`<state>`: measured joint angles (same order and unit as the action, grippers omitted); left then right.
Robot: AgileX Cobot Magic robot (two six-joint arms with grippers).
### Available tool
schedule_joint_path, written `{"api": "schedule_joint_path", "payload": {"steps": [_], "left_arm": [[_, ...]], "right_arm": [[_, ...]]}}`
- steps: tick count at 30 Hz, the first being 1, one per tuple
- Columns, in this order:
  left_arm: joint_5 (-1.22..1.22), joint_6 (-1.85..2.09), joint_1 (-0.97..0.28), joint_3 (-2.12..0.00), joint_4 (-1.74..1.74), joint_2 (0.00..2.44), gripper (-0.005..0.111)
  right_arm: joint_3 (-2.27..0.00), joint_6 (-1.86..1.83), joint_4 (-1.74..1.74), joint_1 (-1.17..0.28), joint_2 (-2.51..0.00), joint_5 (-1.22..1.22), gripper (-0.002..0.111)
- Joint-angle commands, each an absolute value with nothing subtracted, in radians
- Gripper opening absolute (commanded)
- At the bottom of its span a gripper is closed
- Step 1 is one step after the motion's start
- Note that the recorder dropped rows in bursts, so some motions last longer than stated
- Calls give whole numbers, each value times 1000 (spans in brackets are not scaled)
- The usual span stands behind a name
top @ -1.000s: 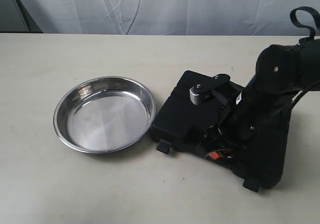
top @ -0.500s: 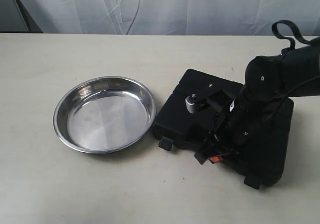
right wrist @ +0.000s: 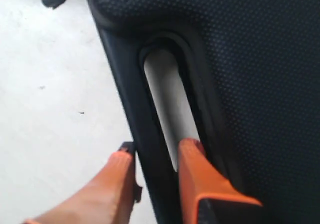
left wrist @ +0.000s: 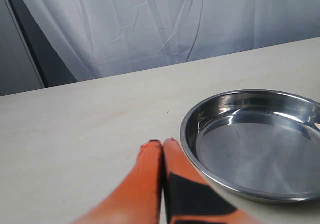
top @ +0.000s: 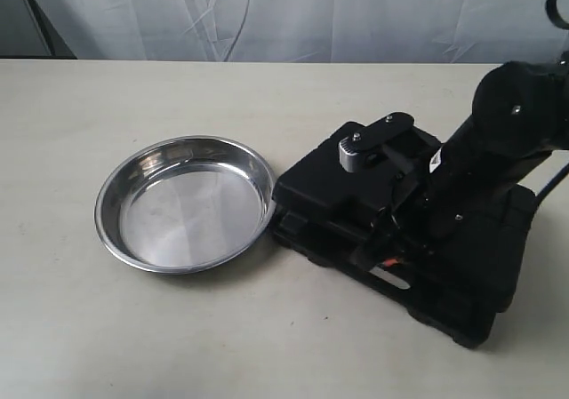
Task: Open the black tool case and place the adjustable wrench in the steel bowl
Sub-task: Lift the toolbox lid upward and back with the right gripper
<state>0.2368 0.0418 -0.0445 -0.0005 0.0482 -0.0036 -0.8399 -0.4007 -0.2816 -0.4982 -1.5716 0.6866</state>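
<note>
One steel bowl [top: 187, 203] and one black tool case [top: 320, 199] lay on the table [top: 89, 328], the bowl on the left and the case just beside its rim on the right. The bowl sat upright with nothing in it. The case's upper half appeared raised a little above the lower half along the near edge, with a narrow gap between them; what lay inside was hidden.

Two grippers showed, each with two orange fingers. The right gripper [right wrist: 156, 151] was closing on the case's handle bar. One finger [right wrist: 192, 159] was pushed into the single handle cut-out [right wrist: 167, 99] and the other sat on the outside of the rim. Pale table showed through the slot. The one arm [top: 516, 123] in the exterior view, black and bulky, reached down over the right part of the case.

The left gripper [left wrist: 160, 143] was held well above the table, near the bowl's rim but apart from it. Its two fingertips were pressed together with nothing between them.

The tabletop was a pale cream, matte, marked by a few small dark specks. Behind its far edge hung one wrinkled white curtain [top: 267, 17], with a dark vertical strip [left wrist: 30, 44] beside it at the left.
</note>
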Motion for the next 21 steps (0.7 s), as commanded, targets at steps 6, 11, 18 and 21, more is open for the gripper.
{"api": "schedule_joint_path", "payload": {"steps": [6, 11, 18, 21], "left_arm": [[239, 38, -43, 0, 48, 0, 0], [239, 38, -43, 0, 48, 0, 0], [239, 38, -43, 0, 48, 0, 0], [239, 38, -43, 0, 48, 0, 0]], "right_arm": [[-875, -239, -143, -490, -1336, 712, -1], [-952, -47, 111, -490, -1270, 779, -1], [-1012, 73, 460, -490, -1266, 879, -1], [-1012, 96, 555, -490, -1270, 886, -1]]}}
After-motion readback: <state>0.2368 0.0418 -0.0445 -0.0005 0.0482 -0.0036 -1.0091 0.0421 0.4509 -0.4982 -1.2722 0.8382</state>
